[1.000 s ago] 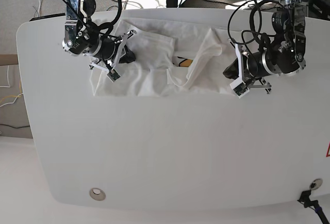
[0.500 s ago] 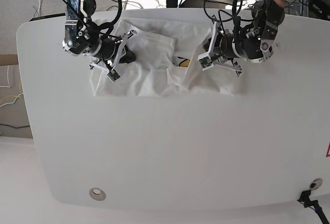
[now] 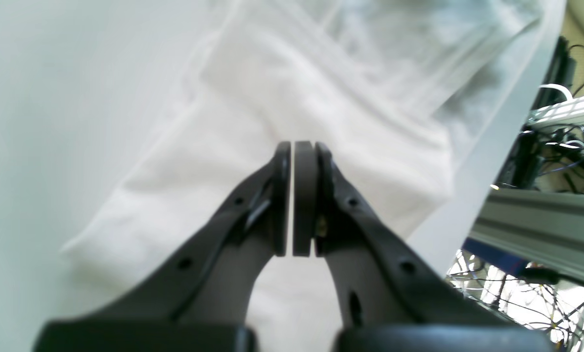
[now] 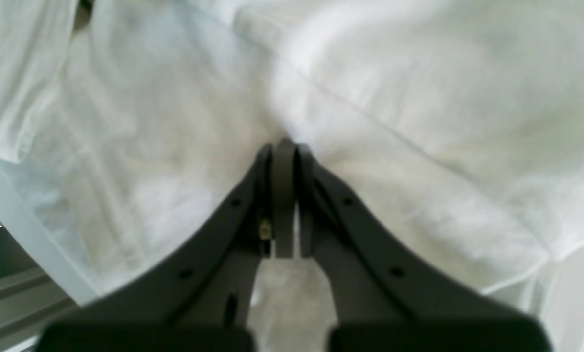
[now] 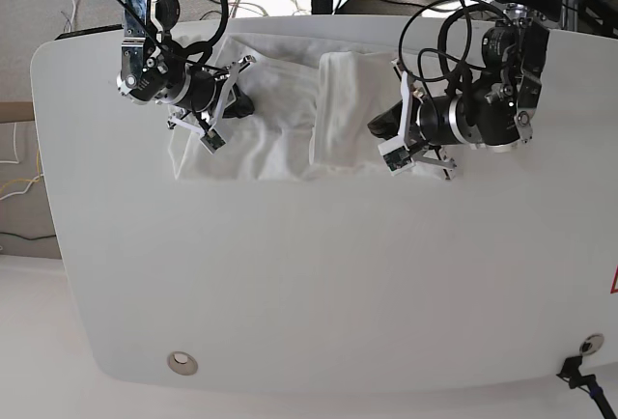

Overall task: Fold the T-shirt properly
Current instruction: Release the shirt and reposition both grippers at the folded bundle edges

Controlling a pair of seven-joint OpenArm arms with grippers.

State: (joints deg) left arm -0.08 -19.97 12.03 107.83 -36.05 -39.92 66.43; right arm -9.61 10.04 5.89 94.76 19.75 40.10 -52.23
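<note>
T-shirt (image 5: 280, 129) fabric lies bunched at the far edge of the white worktop (image 5: 319, 284), and we see it as plain white cloth with no print showing. At the left of the base view, the right end effector (image 5: 214, 120) hovers over the shirt's left part; in its wrist view (image 4: 284, 146) the jaws are closed, and we cannot tell whether cloth is pinched between them. In the middle, a flap of the shirt (image 5: 338, 110) lies folded inward over the body. Just to its right, the left end effector (image 5: 398, 144) sits at the shirt's right edge; its wrist view (image 3: 297, 146) shows the jaws closed, tips over the white cloth (image 3: 321, 98).
</note>
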